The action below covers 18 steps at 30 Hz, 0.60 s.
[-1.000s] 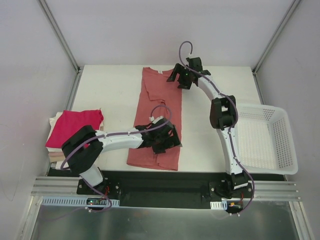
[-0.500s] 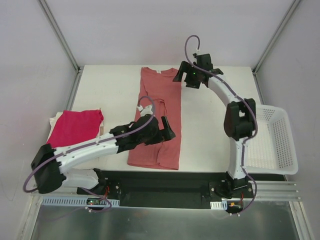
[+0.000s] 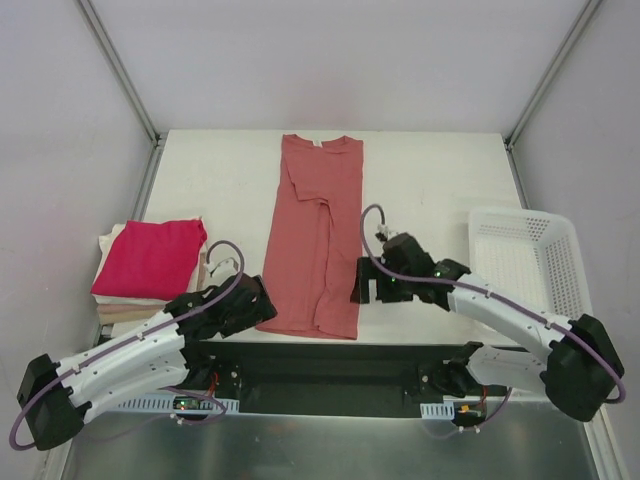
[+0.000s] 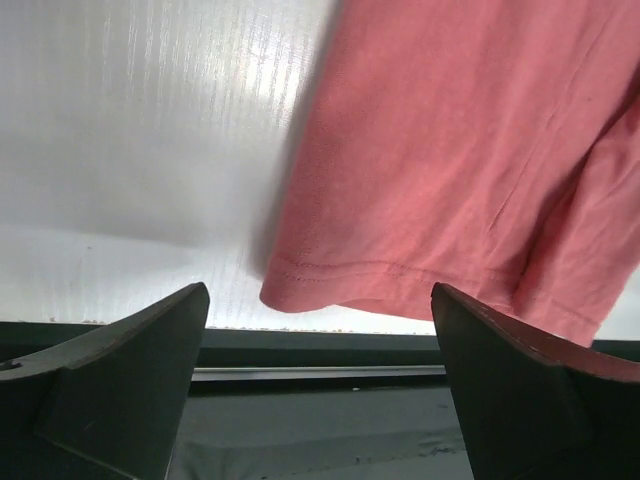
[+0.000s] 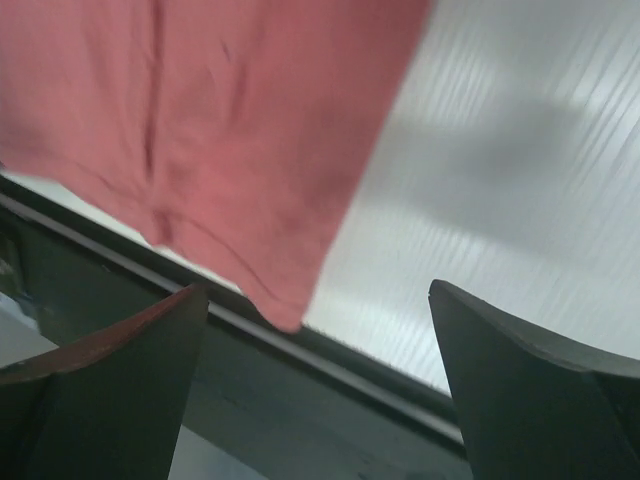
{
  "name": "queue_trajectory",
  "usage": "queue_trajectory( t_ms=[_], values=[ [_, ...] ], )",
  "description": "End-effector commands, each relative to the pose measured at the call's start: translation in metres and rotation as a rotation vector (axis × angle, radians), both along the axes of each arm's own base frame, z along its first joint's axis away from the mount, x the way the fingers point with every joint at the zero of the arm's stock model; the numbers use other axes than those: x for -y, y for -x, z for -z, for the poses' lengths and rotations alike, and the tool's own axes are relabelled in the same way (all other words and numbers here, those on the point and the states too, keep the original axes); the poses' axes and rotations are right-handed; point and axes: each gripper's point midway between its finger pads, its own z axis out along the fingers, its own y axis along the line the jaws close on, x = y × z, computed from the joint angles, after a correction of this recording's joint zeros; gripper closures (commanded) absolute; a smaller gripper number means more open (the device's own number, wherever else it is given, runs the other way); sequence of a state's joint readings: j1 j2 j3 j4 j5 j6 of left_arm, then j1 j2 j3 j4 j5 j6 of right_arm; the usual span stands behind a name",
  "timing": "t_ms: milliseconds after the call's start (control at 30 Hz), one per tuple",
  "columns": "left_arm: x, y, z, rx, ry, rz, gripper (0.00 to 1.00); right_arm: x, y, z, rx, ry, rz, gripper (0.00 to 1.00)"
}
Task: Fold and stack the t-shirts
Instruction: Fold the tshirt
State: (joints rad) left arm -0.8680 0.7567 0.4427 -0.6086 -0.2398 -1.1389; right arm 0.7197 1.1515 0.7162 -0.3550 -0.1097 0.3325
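Observation:
A salmon-pink t-shirt (image 3: 318,235) lies folded lengthwise into a long strip down the middle of the table, collar at the far end. Its near left hem corner shows in the left wrist view (image 4: 300,290), its near right corner in the right wrist view (image 5: 285,315). A magenta-red folded t-shirt (image 3: 152,257) tops a stack of cream folded ones (image 3: 115,305) at the left. My left gripper (image 3: 262,303) is open and empty beside the strip's near left corner. My right gripper (image 3: 362,282) is open and empty beside the strip's near right edge.
A white mesh basket (image 3: 530,275) stands at the table's right edge. A black base rail (image 3: 330,362) runs along the near edge. Grey walls enclose the table on three sides.
Both arms have pulled back toward the near edge. The left gripper left the lower middle of the shirt and now sits at its near left corner. The right gripper came from the collar to the near right edge.

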Motion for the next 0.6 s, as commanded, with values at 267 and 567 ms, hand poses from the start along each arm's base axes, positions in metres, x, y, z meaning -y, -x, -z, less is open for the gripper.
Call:
queue_trajectory(
  t_ms=[267,567],
  values=[
    [0.011,0.01,0.03,-0.07,0.1,-0.038,0.46,-0.024,0.09,0.043,-0.123,0.077,0.009,0.04],
    [0.005,0.008,0.034,-0.06,0.065,-0.043,0.72,-0.048,0.088,0.061,-0.104,0.241,-0.013,0.26]
  ],
)
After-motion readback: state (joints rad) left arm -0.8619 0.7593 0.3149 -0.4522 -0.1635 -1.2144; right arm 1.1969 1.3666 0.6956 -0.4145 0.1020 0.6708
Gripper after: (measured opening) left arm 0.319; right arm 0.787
